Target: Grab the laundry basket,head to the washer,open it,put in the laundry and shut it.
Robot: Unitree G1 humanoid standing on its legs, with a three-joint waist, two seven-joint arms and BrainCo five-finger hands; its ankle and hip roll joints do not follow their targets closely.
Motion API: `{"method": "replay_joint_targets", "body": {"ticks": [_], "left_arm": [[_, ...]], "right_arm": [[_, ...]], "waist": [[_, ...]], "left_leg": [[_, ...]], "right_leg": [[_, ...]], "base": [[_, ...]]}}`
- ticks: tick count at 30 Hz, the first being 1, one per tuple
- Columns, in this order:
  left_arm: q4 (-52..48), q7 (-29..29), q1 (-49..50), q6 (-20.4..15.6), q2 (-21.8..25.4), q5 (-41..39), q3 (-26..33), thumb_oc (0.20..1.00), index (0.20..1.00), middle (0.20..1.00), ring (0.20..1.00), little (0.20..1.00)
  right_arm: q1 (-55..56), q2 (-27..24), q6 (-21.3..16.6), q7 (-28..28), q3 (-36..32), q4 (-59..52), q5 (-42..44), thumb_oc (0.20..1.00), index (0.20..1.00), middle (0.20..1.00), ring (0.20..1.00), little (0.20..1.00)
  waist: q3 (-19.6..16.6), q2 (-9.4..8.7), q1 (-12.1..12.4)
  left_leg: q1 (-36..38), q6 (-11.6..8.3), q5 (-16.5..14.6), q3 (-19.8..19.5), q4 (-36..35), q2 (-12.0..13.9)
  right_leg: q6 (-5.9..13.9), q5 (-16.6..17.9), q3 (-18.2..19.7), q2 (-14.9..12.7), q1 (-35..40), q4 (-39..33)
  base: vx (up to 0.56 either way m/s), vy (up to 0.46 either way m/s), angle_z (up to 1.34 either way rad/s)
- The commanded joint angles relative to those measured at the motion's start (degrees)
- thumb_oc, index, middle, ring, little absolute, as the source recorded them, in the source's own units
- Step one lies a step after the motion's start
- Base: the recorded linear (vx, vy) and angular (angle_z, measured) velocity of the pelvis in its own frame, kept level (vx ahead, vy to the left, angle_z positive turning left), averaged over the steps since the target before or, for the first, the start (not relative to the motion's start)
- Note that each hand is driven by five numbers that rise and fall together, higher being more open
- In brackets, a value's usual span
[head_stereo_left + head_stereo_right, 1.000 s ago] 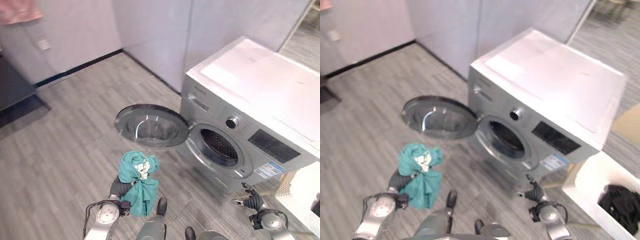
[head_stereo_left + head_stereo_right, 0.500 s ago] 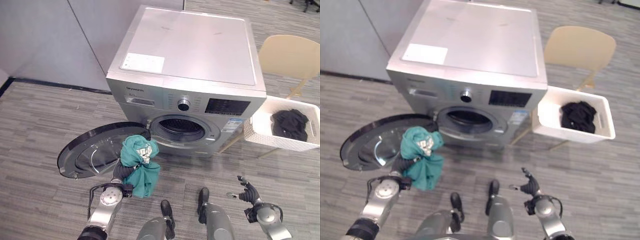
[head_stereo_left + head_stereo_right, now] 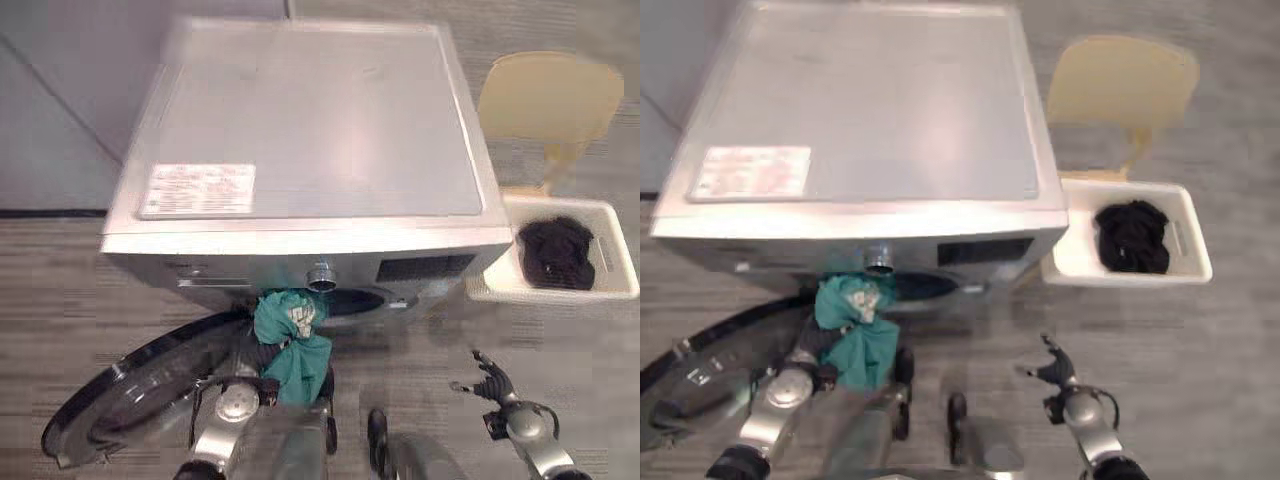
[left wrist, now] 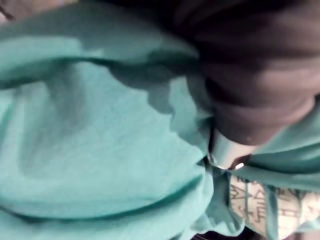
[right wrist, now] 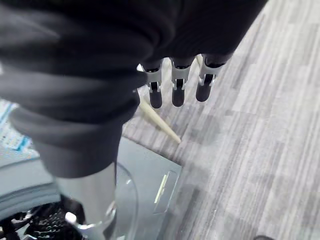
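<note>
A beige chair stands on the grey wood-look floor at the far right. A grey wall panel with a dark baseboard rises at the far left.

Teal garment, silver washer, white basket, black clothes.

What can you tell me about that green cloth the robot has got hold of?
The green cloth is a teal, soft-looking garment, bunched into a crumpled bundle with a pale printed patch near its top. The robot's left hand grips it from the side, its fingers buried in the folds, so most of the fabric hangs loosely beside the wrist. It is held up in the air just in front of the washer's open drum, beside the open door, not yet inside.
</note>
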Motion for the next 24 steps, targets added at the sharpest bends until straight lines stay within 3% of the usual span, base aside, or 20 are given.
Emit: {"method": "replay_joint_targets", "body": {"ticks": [1, 2, 3, 5, 11, 17, 24], "left_arm": [[-2.7, 5.3, -6.4, -4.0, 1.2, -2.8, -0.8, 0.200, 0.200, 0.200, 0.200, 0.200], [-2.7, 5.3, -6.4, -4.0, 1.2, -2.8, -0.8, 0.200, 0.200, 0.200, 0.200, 0.200], [-3.1, 6.1, -7.6, -4.1, 1.2, -2.7, -1.3, 0.200, 0.200, 0.200, 0.200, 0.200], [-3.5, 7.5, -10.2, -4.2, 1.3, -2.2, -1.8, 0.200, 0.200, 0.200, 0.200, 0.200], [-4.9, 13.5, -20.1, -3.8, 2.4, 1.1, -1.9, 0.200, 0.200, 0.200, 0.200, 0.200], [-0.9, 18.6, -31.8, -3.1, 5.5, 3.3, -3.9, 0.200, 0.200, 0.200, 0.200, 0.200], [14.3, 25.3, -55.2, -1.4, 14.7, 3.4, -9.4, 0.200, 0.200, 0.200, 0.200, 0.200]], "right_arm": [[-2.3, -1.1, -1.9, -3.2, 0.3, -5.5, 4.1, 1.000, 1.000, 1.000, 1.000, 1.000], [-2.3, -1.1, -1.9, -3.2, 0.3, -5.5, 4.1, 1.000, 1.000, 1.000, 1.000, 1.000], [-2.9, -1.3, -1.8, -3.7, 0.5, -6.4, 4.4, 1.000, 1.000, 1.000, 1.000, 1.000], [-4.2, -1.5, -2.0, -4.6, 0.5, -8.1, 5.0, 1.000, 1.000, 1.000, 1.000, 1.000], [-8.6, -1.5, -3.7, -8.1, -0.9, -12.9, 6.2, 1.000, 1.000, 1.000, 1.000, 1.000], [-9.2, -1.8, -5.6, -8.5, -0.7, -15.6, 6.4, 1.000, 1.000, 1.000, 1.000, 1.000], [-8.5, -3.3, -8.9, -6.6, 1.8, -18.0, 8.7, 1.000, 1.000, 1.000, 1.000, 1.000]], "waist": [[1.5, -1.23, 1.0], [1.4, -1.21, 1.0], [1.7, -1.11, 0.7], [1.9, -1.10, 0.1], [1.9, -0.02, -1.8], [1.1, 0.80, -3.3], [0.9, 1.21, -6.4]], "left_leg": [[-7.9, -3.94, -14.7, 1.1, 17.8, 4.4], [-8.1, -3.94, -14.8, 1.0, 18.0, 4.4], [-10.3, -3.96, -17.8, 0.5, 22.0, 4.9], [-15.8, -3.67, -19.9, 0.6, 28.4, 5.8], [-37.3, -2.45, -26.4, -1.0, 49.4, 8.7], [-46.7, -1.42, -30.0, -3.1, 58.9, 10.5], [-53.2, -0.94, -32.5, -4.3, 66.0, 11.3]], "right_leg": [[0.99, 6.4, -1.0, -3.4, -11.5, -2.7], [0.99, 6.3, -1.0, -3.4, -11.7, -2.6], [0.80, 3.7, -0.9, -3.4, -13.9, 1.1], [0.14, 2.2, -0.8, -3.4, -19.2, 5.9], [-1.42, -3.2, -0.9, -2.5, -40.1, 23.6], [-2.36, -6.7, -0.9, -2.4, -49.3, 32.3], [-2.53, -8.4, -1.0, -1.5, -55.8, 38.2]], "base": [[-0.19, 0.041, -0.72], [-0.01, -0.014, -0.11], [-0.01, -0.013, 0.11], [-0.07, -0.028, 0.18], [-0.07, -0.051, -0.04], [0.01, -0.025, -0.07], [0.01, -0.010, -0.07]]}}
